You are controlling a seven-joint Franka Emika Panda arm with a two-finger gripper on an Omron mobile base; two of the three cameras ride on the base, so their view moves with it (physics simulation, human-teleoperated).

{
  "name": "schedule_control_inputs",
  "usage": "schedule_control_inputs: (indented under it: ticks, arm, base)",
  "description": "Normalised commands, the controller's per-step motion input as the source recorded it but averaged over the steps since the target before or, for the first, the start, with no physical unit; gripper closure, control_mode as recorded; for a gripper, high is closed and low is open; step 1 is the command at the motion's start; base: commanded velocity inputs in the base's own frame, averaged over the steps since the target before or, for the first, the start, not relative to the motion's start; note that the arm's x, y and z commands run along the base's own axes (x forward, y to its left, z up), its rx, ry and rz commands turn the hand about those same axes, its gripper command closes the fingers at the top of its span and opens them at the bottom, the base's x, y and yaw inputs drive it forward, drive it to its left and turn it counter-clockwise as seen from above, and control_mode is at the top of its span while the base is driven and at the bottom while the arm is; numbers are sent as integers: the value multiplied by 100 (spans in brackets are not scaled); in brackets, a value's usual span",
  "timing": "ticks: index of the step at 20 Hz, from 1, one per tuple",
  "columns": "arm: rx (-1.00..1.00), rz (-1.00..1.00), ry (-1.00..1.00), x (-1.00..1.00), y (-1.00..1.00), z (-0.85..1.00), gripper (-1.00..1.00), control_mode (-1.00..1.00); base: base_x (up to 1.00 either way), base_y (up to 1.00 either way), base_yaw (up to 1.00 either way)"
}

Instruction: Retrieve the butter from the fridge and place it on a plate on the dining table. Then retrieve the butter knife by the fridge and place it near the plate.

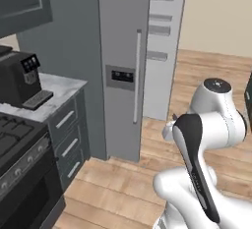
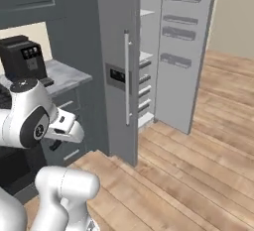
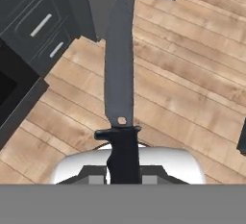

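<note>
My gripper [image 3: 124, 171] is shut on the handle of the butter knife [image 3: 119, 64]. The knife is dark, and its long blade points away from the hand over the wooden floor. In the right base view the hand [image 2: 64, 128] hangs low beside the arm, in front of the counter drawers. The grey fridge [image 1: 123, 66] stands ahead with its left door open. Its right door [image 2: 186, 51] is swung open, showing white inner shelves [image 2: 145, 76]. The butter, the plate and the dining table are out of view.
A black coffee machine [image 1: 19, 78] sits on the small marble counter [image 1: 61, 86], which has drawers [image 1: 66, 134] below. A dark stove [image 1: 22, 174] stands at the near left. Wooden floor [image 2: 198, 165] stretches ahead and to the right.
</note>
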Motion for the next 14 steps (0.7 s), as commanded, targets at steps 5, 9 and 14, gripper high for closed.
schedule_control_inputs:
  ticks: [5,9,14]
  arm:
    - [0,0,0,0,0,0,100,100]
    - [0,0,0,0,0,0,100,100]
    - [0,0,0,0,0,0,100,100]
  base:
    - [-98,14,-65]
    - [-92,13,-62]
    - [-1,-36,-41]
